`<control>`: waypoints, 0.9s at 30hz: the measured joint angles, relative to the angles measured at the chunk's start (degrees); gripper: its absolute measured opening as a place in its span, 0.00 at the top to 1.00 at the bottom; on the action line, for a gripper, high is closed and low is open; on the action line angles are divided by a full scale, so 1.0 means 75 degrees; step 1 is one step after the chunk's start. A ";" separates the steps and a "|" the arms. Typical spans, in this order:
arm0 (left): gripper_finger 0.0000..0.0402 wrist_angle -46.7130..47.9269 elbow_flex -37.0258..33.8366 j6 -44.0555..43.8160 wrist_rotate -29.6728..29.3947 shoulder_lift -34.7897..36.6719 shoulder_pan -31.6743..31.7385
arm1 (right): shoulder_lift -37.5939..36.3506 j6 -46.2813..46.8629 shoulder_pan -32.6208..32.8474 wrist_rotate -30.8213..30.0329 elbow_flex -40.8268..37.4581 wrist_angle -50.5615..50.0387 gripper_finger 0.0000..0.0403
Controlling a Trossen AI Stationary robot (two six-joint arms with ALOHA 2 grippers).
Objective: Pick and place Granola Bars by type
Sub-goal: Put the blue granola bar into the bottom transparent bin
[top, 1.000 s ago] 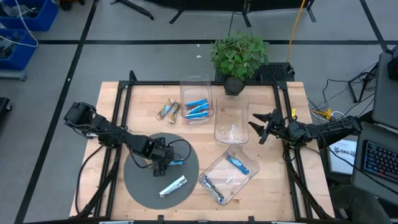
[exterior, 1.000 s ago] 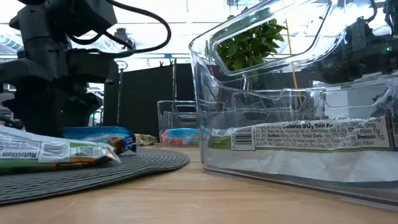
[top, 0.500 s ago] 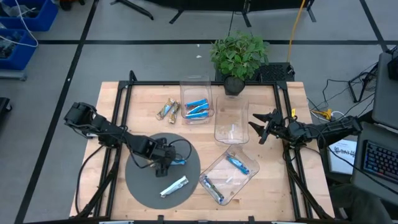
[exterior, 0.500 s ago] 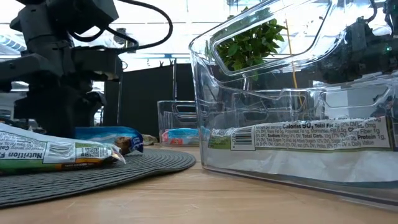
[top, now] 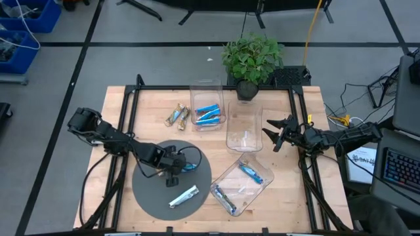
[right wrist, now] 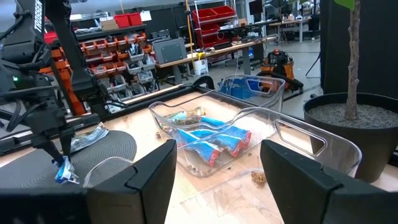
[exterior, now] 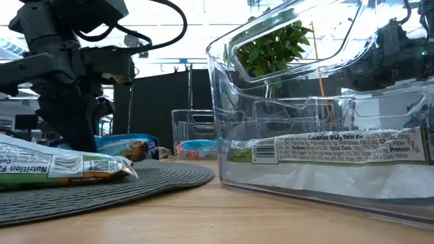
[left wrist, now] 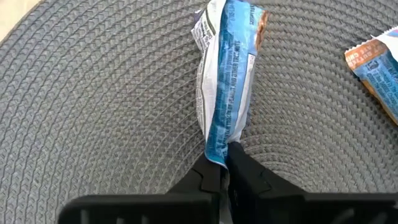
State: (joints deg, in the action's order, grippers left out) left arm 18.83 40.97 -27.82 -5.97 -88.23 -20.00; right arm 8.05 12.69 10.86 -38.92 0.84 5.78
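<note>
Granola bars are mid-sort as the left gripper (top: 176, 172), over the round grey mat (top: 147, 196), has just snapped its fingers together on the end of a blue bar (left wrist: 227, 87), which a second ago lay on the weave between spread jaws. That bar now sits pinched at one tip near the mat's middle, its far end apparently tipped up off the weave; the pick looks made, leaving the carry to a bin as the likely next step. A silvery-white bar (top: 183, 195) lies just beside it on the mat, toward the near rim. Beyond the mat, two tan bars (top: 177, 115) rest on bare wood, next to a clear bin (top: 207, 88) holding blue bars (top: 207, 114). Right of the mat, a tilted bin (top: 222, 177) holds more bars. Farther right, well apart from the mat, the right gripper (top: 276, 136) waits with fingers apart, unchanged.
</note>
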 joint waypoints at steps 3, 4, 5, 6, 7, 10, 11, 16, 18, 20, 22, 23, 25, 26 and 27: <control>0.98 0.0006 0.0000 -0.0008 -0.0184 -0.0003 0.0001 | 0.0000 0.0044 0.0002 0.0000 0.0003 0.0000 0.44; 0.98 0.0009 0.0000 -0.0030 -0.0251 -0.0005 0.0007 | 0.0000 0.0047 0.0002 -0.0008 0.0003 0.0003 0.44; 0.98 0.0009 0.0000 -0.0072 -0.0325 -0.0006 0.0007 | 0.0000 0.0047 0.0000 -0.0017 0.0002 0.0002 0.44; 0.98 0.0012 0.0000 -0.0141 -0.0413 -0.0009 0.0004 | 0.0000 0.0047 0.0000 -0.0017 0.0002 0.0002 0.44; 0.98 0.0014 0.0000 -0.0186 -0.0472 -0.0009 0.0004 | 0.0000 0.0047 0.0002 -0.0010 0.0003 0.0003 0.44; 0.99 -0.0132 -0.0006 -0.0221 -0.0629 0.0020 0.0004 | 0.0000 0.0050 0.0002 -0.0009 0.0003 0.0003 0.44; 0.99 -0.0174 0.0011 -0.0223 -0.0642 0.0060 0.0007 | 0.0000 0.0047 0.0002 -0.0009 0.0003 0.0003 0.44; 0.99 0.0220 0.0452 -0.0171 -0.1040 0.0283 -0.0046 | 0.0000 0.0049 0.0002 0.0029 0.0003 0.0009 0.44; 0.99 0.0445 0.0767 -0.0158 -0.1257 0.0351 -0.0059 | 0.0000 0.0098 0.0002 0.0034 0.0003 0.0028 0.44; 1.00 0.0825 0.1127 -0.0135 -0.1455 0.0412 -0.0063 | 0.0003 0.0485 -0.0001 0.0174 0.0002 0.0227 0.45; 1.00 0.1160 0.1508 -0.0133 -0.1601 0.0422 -0.0060 | 0.0003 0.0775 -0.0001 0.0423 0.0003 0.0660 0.45; 1.00 0.1231 0.1698 -0.0123 -0.1618 0.0417 -0.0060 | 0.0003 0.0819 -0.0003 0.0641 0.0003 0.0955 0.45; 1.00 0.1270 0.2082 -0.0044 -0.1634 0.0417 -0.0049 | 0.0000 0.0655 -0.0001 0.1252 0.0005 0.1592 0.45; 1.00 0.1255 0.2272 -0.0025 -0.1683 0.0417 -0.0038 | 0.0001 0.0597 0.0001 0.1447 0.0039 0.1849 0.45; 1.00 0.1252 0.2458 0.0016 -0.1751 0.0417 -0.0033 | 0.0013 0.0593 0.0002 0.1494 0.0124 0.2009 0.45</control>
State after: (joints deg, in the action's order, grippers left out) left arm 28.22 59.40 -27.70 -19.10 -85.10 -20.25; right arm 8.15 17.13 10.87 -27.71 1.77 20.85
